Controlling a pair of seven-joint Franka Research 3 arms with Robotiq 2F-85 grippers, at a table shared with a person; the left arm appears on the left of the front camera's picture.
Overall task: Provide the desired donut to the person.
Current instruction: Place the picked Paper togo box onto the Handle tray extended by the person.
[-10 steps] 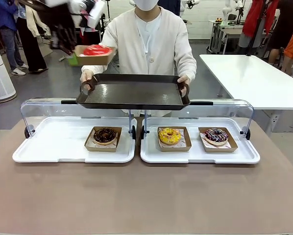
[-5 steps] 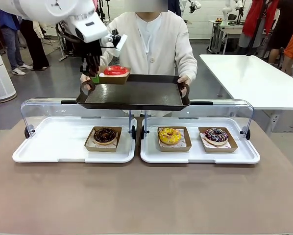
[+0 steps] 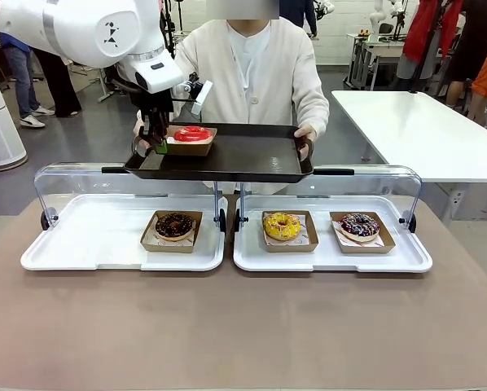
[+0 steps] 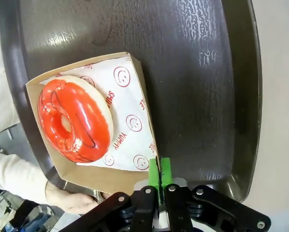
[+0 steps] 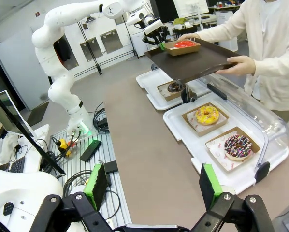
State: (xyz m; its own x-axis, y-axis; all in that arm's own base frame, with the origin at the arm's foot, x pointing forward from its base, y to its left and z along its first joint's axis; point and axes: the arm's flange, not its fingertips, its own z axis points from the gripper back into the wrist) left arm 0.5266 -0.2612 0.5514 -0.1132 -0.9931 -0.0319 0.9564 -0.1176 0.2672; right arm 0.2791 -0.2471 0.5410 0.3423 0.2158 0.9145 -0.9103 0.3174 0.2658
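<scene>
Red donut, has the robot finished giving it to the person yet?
Almost. Done: the red donut in its cardboard box sits on the black tray the person holds. In hand: the left claw is shut on the box's edge. Left: let go and pull away.

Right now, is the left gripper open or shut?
Shut. The left gripper pinches the donut box by its edge, green pads together, over the tray.

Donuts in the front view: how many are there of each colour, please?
Red donut: 1
Chocolate donut: 1
Yellow donut: 1
Dark donut with sprinkles: 1
Total: 4
</scene>
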